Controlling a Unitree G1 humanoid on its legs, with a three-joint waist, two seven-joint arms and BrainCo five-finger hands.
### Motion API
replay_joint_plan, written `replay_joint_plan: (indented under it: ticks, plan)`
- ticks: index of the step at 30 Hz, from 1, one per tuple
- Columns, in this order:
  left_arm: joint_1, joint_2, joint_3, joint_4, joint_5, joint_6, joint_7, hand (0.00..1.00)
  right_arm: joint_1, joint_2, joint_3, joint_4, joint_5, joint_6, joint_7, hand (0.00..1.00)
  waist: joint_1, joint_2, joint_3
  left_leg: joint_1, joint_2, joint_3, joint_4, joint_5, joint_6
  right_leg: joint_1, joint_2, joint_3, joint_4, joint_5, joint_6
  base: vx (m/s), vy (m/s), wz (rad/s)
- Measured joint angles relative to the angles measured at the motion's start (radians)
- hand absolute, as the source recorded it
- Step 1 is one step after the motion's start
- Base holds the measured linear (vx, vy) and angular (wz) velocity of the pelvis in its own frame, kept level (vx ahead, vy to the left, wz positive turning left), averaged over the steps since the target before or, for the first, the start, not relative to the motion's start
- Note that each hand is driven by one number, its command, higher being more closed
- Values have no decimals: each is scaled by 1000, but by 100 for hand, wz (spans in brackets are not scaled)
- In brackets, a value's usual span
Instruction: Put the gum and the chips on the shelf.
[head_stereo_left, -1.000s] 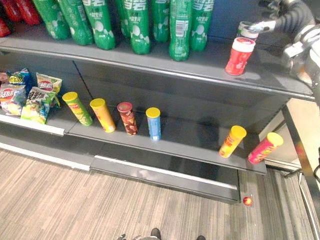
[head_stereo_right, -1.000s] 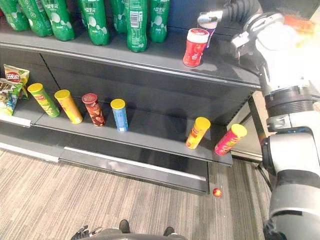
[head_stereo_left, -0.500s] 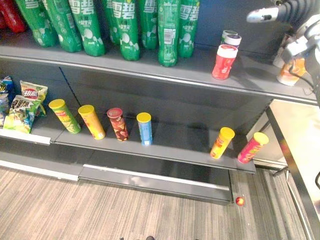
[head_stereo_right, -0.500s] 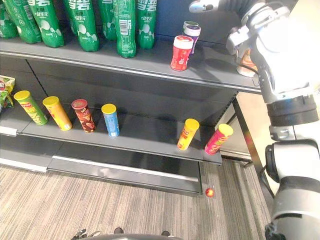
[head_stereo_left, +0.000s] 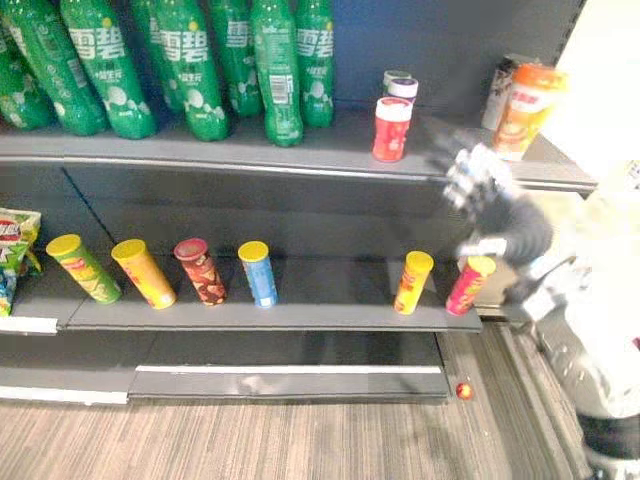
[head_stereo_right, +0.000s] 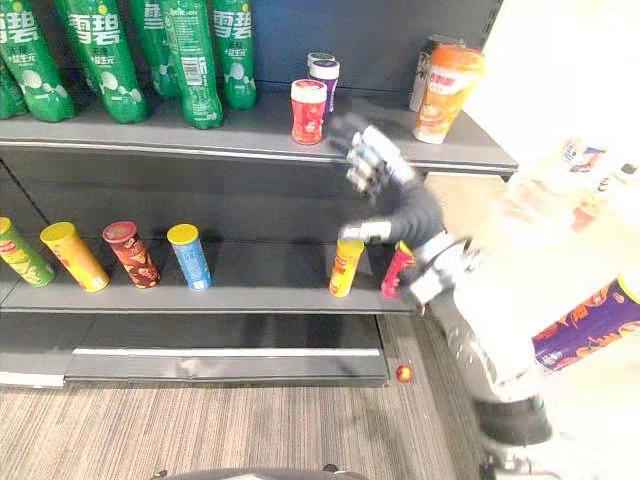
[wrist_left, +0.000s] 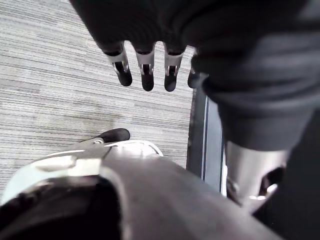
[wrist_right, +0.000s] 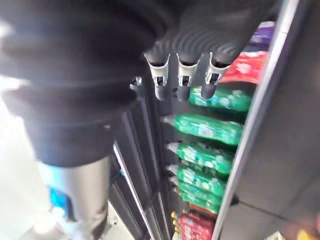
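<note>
The right robot hand is hovering just in front of the upper shelf, at its edge, fingers loosely spread and holding nothing. The left robot hand is hanging over the floor, fingers straight, also empty. The gum is standing on the upper shelf near the green bottles, and an orange drink cup is standing at that shelf's right end. Placing is looking finished, I judge. Next, the right arm is needing a clean pull-back, without clipping the gum.
</note>
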Motion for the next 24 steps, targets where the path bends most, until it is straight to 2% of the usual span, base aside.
replay_joint_plan:
  ticks: [4, 6, 8, 13, 15, 18, 20, 21, 24]
  plan:
    - [1, 1, -6, 0, -1, -22, 12, 0, 194, 21, 181, 10, 22, 69, 90, 0, 5, -3, -2, -2, 1, 8, 0, -9, -5, -4, -1, 12, 4, -3, -6, -11, 16, -5]
    - [2, 2, -10, 2, -3, -25, 22, 0, 267, 54, 248, 58, 17, 84, 121, 0, 5, -1, -2, -5, -2, 11, 0, -10, -5, -13, -2, 15, 6, -5, -7, -4, 17, -4]
    - [-1, 11, -41, 14, -8, -25, 30, 0, 322, 98, 301, 182, 13, 93, 122, 0, 2, 3, -3, -6, -5, 11, 0, -12, -3, -11, -5, 17, 5, -5, -7, 0, 0, 0]
    - [-11, 14, -49, 42, -10, -25, 35, 0, 388, 203, 368, 594, -166, 86, 85, 0, 0, 9, -4, -6, -9, 12, 0, -18, -1, -11, -9, 19, 4, -5, -7, 13, 7, 0]
    - [-11, 13, -51, 43, -10, -24, 38, 0, 391, 248, 355, 814, -248, 65, 29, 0, -1, 12, -5, -6, -11, 12, 0, -22, 0, -9, -10, 19, 3, -6, -7, 60, 18, 0]
    - [-10, 9, -56, 44, -9, -15, 41, 0, 395, 282, 278, 1010, -323, 37, -42, 0, -6, 24, -5, -1, -14, 12, 0, -28, 1, -2, -13, 19, 3, -6, -7, 60, 18, 1]
    - [-10, 0, -52, 50, -11, 6, 39, 0, 388, 285, 205, 1145, -403, -4, -106, 0, -20, 39, -3, 12, -17, 13, 0, -34, 0, 6, -15, 22, 4, -4, -4, 81, 27, -4]
    - [-24, -7, -28, 79, -97, 55, 23, 0, 337, 319, 21, 1360, -503, -58, -242, 0, -23, 47, 2, 42, -17, 13, 0, -41, -6, 35, -14, 22, 3, -10, -3, 67, 19, -2]
    - [-23, -11, -17, 80, -117, 63, 3, 0, 344, 318, -3, 1418, -537, -58, -313, 0, -20, 52, 4, 47, -18, 10, 0, -45, -5, 39, -16, 17, 5, -25, -4, 15, 7, 3]
